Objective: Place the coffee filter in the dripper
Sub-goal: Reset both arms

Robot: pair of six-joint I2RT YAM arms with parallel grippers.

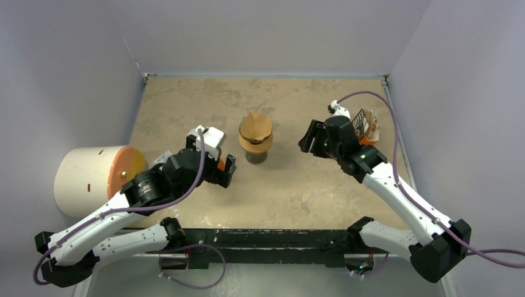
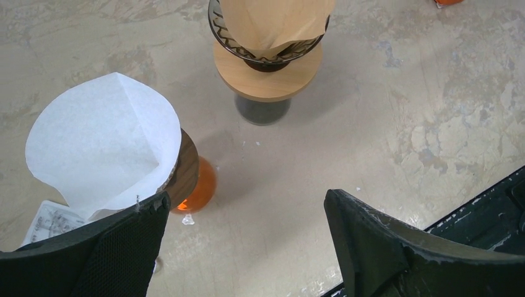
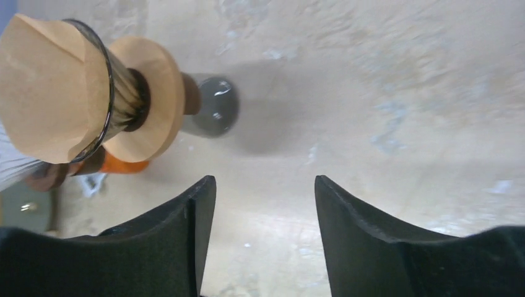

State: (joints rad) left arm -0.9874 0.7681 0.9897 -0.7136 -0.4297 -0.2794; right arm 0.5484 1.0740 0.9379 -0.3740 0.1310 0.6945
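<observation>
At table centre, tan paper coffee filter (image 1: 255, 125) sits inside ribbed glass dripper (image 1: 255, 145); left gripper (image 2: 246, 197) and right gripper (image 3: 265, 179) both spread, empty.

The coffee filter (image 1: 255, 126) sits in the dripper (image 1: 255, 145).

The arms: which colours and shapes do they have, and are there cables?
Both the left arm and right arm have white links with black joints and bases. A purple cable runs loosely along each one. The left gripper and right gripper have broad, matte black fingers that taper to blunt tips.
</observation>
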